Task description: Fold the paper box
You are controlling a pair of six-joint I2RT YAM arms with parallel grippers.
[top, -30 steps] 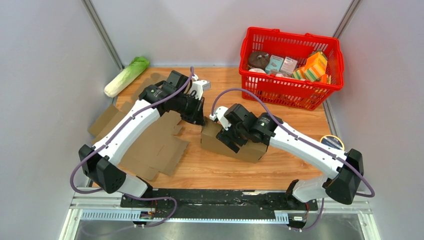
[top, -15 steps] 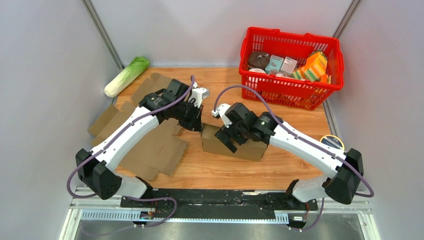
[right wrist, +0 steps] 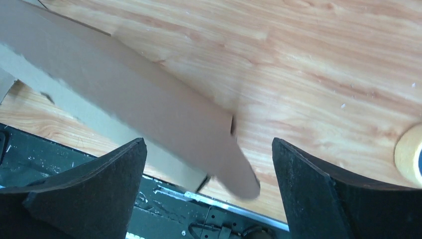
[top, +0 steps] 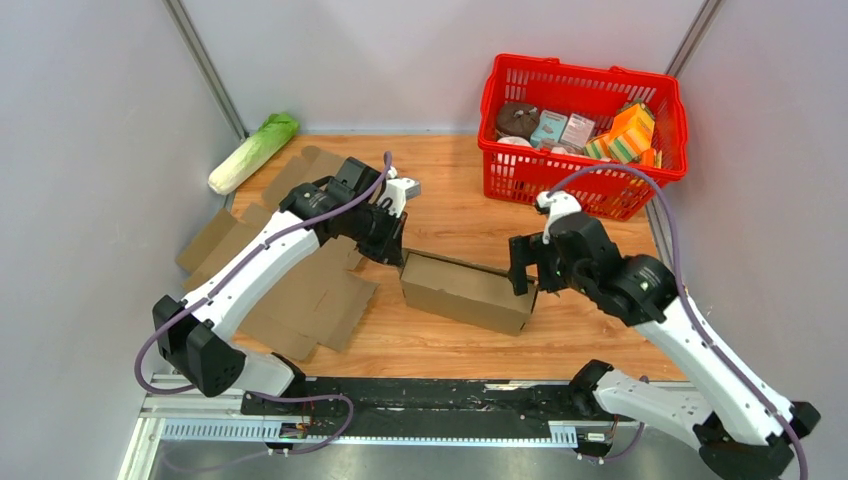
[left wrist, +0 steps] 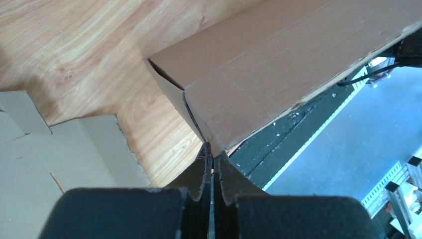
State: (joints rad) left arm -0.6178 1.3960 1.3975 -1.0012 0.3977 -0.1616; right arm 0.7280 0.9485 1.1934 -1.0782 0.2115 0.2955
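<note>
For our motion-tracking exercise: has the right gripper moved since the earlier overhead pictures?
Yes: the right gripper moved from the middle of the cardboard box to its right end, nearer the red basket.

Left arm (top: 255, 265) and right arm (top: 700, 345) have glossy white shells, black cylindrical joints and a looping purple cable (top: 610, 170) each; black wedge-shaped fingers (right wrist: 318, 184).

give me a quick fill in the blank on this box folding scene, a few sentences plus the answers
1. The left end effector is ___ on a corner of the paper box.
2. The right end effector hovers at the box's other end with its jaws ___.
3. The basket holding small packages is coloured ___.
4. In the top view, the cabbage lies far to the ___ of the basket.

Missing words: shut; open; red; left
</note>
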